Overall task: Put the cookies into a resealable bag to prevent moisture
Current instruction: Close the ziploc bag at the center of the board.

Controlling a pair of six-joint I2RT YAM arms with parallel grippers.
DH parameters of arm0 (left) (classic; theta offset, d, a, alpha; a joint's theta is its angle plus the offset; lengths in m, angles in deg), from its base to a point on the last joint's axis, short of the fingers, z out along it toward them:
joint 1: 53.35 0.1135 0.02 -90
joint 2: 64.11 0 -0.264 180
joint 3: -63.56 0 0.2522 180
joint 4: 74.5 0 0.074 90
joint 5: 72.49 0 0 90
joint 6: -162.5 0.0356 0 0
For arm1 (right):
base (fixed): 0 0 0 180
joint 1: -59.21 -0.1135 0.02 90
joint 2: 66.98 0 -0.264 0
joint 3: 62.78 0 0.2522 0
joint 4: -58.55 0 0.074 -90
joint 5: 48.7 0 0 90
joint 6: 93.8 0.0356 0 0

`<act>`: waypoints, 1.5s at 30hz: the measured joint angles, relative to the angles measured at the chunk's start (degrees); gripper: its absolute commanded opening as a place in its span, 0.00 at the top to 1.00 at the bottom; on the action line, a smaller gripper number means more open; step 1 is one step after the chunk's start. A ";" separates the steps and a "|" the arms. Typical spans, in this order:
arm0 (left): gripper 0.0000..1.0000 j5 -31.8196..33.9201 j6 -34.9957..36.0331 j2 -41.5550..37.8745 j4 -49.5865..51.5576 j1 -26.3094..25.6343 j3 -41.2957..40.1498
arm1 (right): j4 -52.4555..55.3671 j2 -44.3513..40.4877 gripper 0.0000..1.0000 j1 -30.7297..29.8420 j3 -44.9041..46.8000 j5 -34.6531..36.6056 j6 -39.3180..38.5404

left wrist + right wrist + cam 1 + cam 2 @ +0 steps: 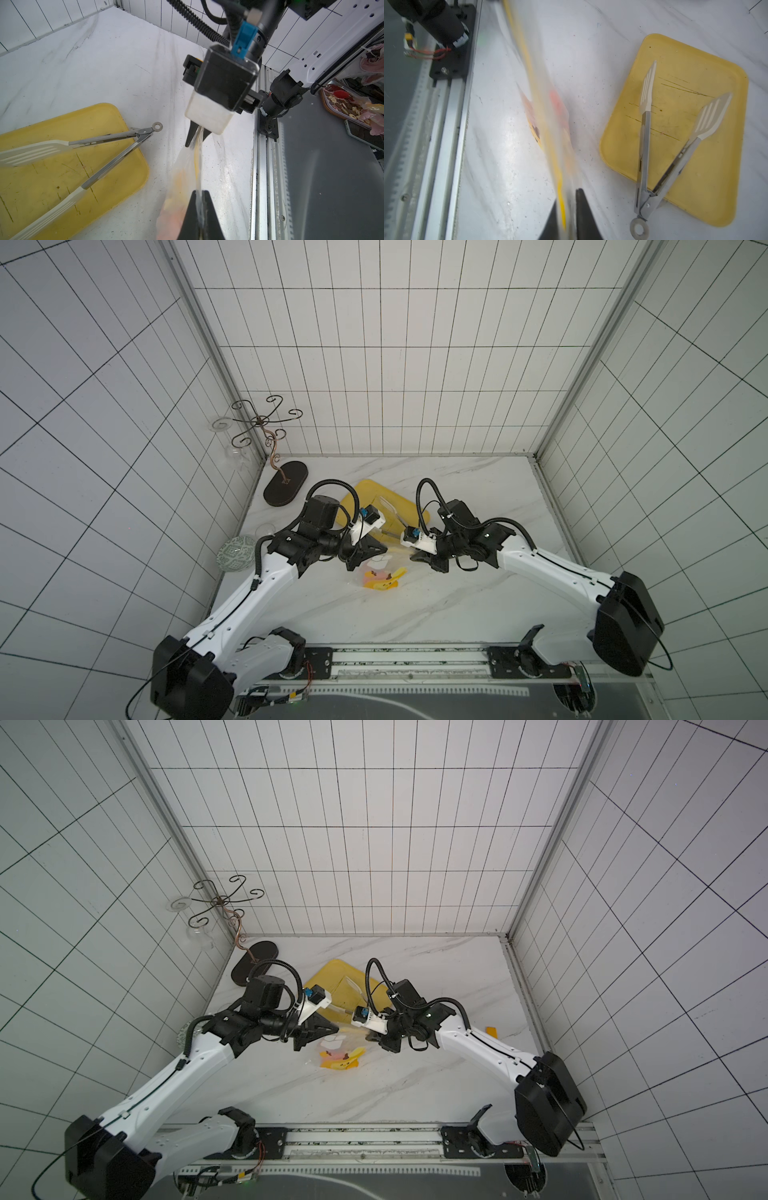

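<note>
My left gripper (200,197) and right gripper (197,136) both clamp the resealable bag (185,174) by its top edge, stretched over mid tabletop (457,605), no cookies visible inside. Film looks light, floppy, slippery; stiffer zip strip judged the best hold

White tiled walls (374,364) around your marble worktop (498,489)
You see dark grout lines, metal posts (588,364) at the far corners, soft even light.
</note>
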 measured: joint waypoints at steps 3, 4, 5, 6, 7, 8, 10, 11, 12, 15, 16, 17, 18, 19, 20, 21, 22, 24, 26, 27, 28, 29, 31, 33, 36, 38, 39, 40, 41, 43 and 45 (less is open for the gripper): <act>1.00 -0.26 -0.02 0.00 -0.02 0.00 0.00 | -0.02 -0.20 0.95 0.31 0.00 -0.17 0.44; 1.00 -0.26 -0.02 0.00 -0.02 0.00 0.00 | 0.02 -0.33 0.87 0.35 0.00 -0.15 0.61; 1.00 -0.26 -0.02 -0.02 -0.02 0.00 0.00 | 0.11 -0.55 0.85 0.44 0.00 -0.04 0.57; 1.00 -0.26 -0.02 -0.13 -0.02 0.02 0.00 | 0.46 -0.90 0.84 0.63 0.02 0.15 0.83; 1.00 -0.26 -0.02 -0.24 -0.02 0.04 0.00 | 0.59 -1.31 0.83 0.87 0.13 0.26 0.92; 1.00 -0.26 -0.02 -0.37 -0.02 0.07 0.00 | 0.72 -1.97 0.83 1.09 0.31 0.35 1.05; 1.00 -0.31 -0.02 -0.59 -0.02 0.26 0.00 | 0.92 -3.69 0.84 1.62 0.87 0.44 1.31; 1.00 -0.39 -0.04 -0.63 -0.04 0.33 0.00 | 1.01 -4.59 0.90 1.73 1.22 0.46 1.40; 1.00 -0.46 -0.17 -0.66 -0.07 0.33 0.00 | 1.27 -5.35 0.97 1.95 1.53 0.50 1.38; 1.00 -0.61 -0.66 -0.66 -0.26 0.39 0.00 | 2.08 -5.33 1.00 2.08 1.62 0.11 1.31; 1.00 -0.66 -0.87 -0.66 -0.26 0.37 0.00 | 2.23 -4.87 1.00 2.08 1.62 0.02 1.11; 1.00 -0.66 -1.05 -0.66 -0.24 0.37 0.00 | 2.38 -4.26 1.00 2.08 1.62 -0.07 0.85; 1.00 -0.63 -1.14 -0.66 -0.22 0.44 0.00 | 2.40 -3.76 1.00 2.05 1.62 -0.17 0.76; 1.00 -0.59 -1.11 -0.66 -0.04 0.48 0.00 | 2.40 -3.52 1.00 2.03 1.62 -0.17 0.72; 1.00 -0.57 -1.05 -0.66 0.00 0.48 -0.02 | 2.45 -3.56 1.00 2.05 1.62 -0.15 0.76; 1.00 -0.46 -0.98 -0.66 0.00 0.48 -0.04 | 2.58 -3.93 1.00 2.08 1.62 0.00 0.79; 1.00 -0.22 -0.81 -0.66 -0.07 0.48 -0.15 | 3.02 -4.68 1.00 2.10 1.57 0.24 0.85; 1.00 0.79 -0.35 -0.68 -0.22 0.09 -0.68 | 4.83 -6.16 1.00 2.23 1.36 0.44 1.01; 1.00 2.03 0.11 -0.52 -0.26 -0.94 -1.07 | 8.00 -7.04 1.00 2.34 0.42 0.59 1.03; 1.00 2.47 0.26 -0.35 -0.39 -1.66 -1.14 | 10.10 -7.08 1.00 2.36 -0.48 0.94 1.01; 1.00 2.62 0.44 -0.13 -0.96 -2.03 -1.22 | 11.98 -7.02 1.00 2.38 -1.27 1.25 1.03; 0.98 2.60 0.44 0.09 -1.64 -2.14 -1.31 | 13.81 -6.95 1.00 2.38 -1.97 1.46 0.98; 0.90 2.16 -0.11 1.09 -4.11 -2.36 -1.62 | 17.64 -6.51 1.00 2.23 -3.43 2.38 0.87; 0.82 1.55 -1.46 1.92 -6.73 -2.38 -2.10 | 21.55 -5.75 1.00 1.90 -4.52 4.42 0.90; 0.74 0.83 -2.45 2.43 -8.98 -2.49 -2.84 | 26.25 -5.16 1.00 1.90 -5.09 6.73 1.11; 0.71 0.39 -2.03 2.27 -8.79 -2.73 -2.84 | 29.16 -4.70 1.00 1.90 -7.34 7.56 1.33; 0.68 0.17 -1.86 2.05 -8.63 -2.75 -2.84 | 30.40 -4.22 1.00 1.88 -9.60 7.76 1.40; 0.65 -0.02 -1.86 1.73 -8.55 -2.82 -2.84 | 31.26 -3.67 1.00 1.77 -12.00 7.89 1.46; 0.62 -0.24 -1.97 1.36 -8.44 -2.86 -2.82 | 31.63 -3.34 1.00 1.60 -13.79 7.91 1.49; 0.57 -0.59 -2.14 0.20 -8.00 -3.04 -2.60 | 32.06 -2.82 1.00 1.38 -16.96 7.89 1.53; 0.55 -0.74 -2.32 -0.48 -7.04 -3.28 -1.60 | 32.48 -2.73 1.00 1.11 -18.03 7.89 1.73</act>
